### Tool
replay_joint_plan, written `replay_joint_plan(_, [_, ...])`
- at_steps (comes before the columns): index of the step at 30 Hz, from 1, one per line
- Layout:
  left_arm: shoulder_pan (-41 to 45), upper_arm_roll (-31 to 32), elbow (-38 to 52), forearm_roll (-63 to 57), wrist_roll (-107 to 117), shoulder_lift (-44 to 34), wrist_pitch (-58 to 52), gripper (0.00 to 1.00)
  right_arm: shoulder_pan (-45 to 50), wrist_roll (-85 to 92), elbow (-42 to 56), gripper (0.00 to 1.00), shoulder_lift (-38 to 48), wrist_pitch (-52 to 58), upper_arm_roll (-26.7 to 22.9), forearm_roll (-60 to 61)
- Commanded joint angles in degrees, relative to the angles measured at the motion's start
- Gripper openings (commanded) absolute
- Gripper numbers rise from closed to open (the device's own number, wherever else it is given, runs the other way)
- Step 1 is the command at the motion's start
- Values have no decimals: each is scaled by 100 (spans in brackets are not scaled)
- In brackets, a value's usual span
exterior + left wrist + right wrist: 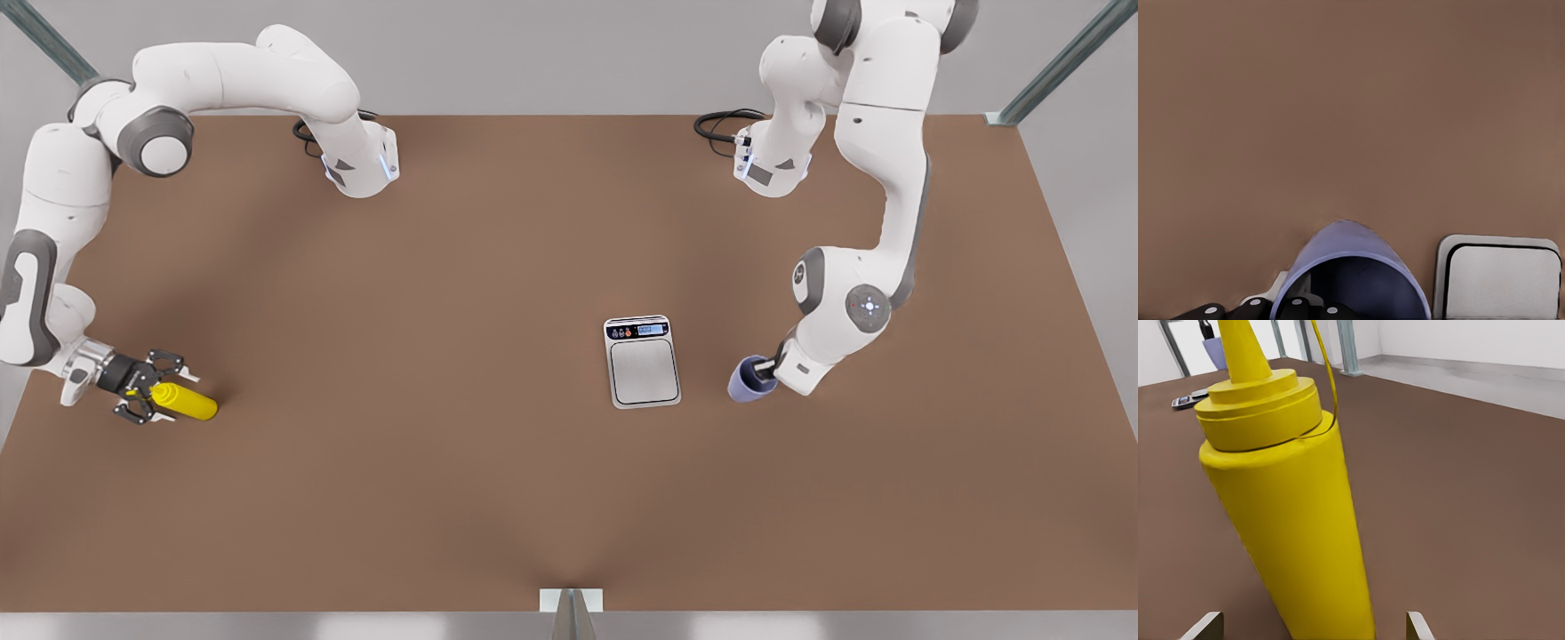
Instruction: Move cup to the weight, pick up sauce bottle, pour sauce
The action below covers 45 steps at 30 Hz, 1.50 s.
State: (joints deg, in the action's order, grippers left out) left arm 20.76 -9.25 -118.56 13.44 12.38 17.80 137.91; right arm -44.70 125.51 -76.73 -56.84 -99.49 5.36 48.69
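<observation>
Left gripper (766, 372) low at the front view's right, closed on the rim of the cup (749, 380), one finger inside, one outside. Cup tilted, mouth up toward the arm, apart from the weight (642, 362) with a strip of bare table (444, 489) between them. In the left wrist view, cup (1350, 270) close up with dark fingers (1293, 309) at its rim, and the weight's plate (1501, 279) just beside it, not touching. Weight flat near the middle of the table, display end toward the far edge, bare brown top all around. Right gripper (147, 396) at the front view's left, near that table edge, open, with a finger on each side of the bottle (184, 402). In the right wrist view, bottle (1295, 520) upright and leaning a little, nozzle up, thin tether looping from the collar, two pale fingertips (1203, 628) standing off on either side. Lots of open table between bottle and weight. Near edge of the table far from all three things.
</observation>
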Motion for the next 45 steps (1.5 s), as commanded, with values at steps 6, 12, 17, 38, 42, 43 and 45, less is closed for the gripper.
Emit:
replay_joint_plan(6, [886,-7,465,343,1354,303,-9,21,84,9,0,100,-38,0,9,9])
replay_joint_plan(12, [1475,-7,720,326,2111,540,-62,21,111,62,-9,82,-47,0,9,44])
replay_joint_plan(17, [1712,-7,570,326,2374,514,8,21,164,44,-9,79,-47,0,9,62])
replay_joint_plan(38, [2143,-77,720,317,3113,268,-317,82,269,9,0,57,-73,-53,9,220])
replay_joint_plan(42, [2134,-718,1572,317,3086,-39,-1915,100,392,-193,132,56,85,-44,9,211])
replay_joint_plan(43, [2134,-1298,1766,343,2832,-285,-2522,100,620,-501,289,56,243,-53,0,97])
replay_joint_plan(45, [2134,-2836,1739,352,1269,-664,-3234,100,1253,-1257,677,56,524,-105,-17,-448])
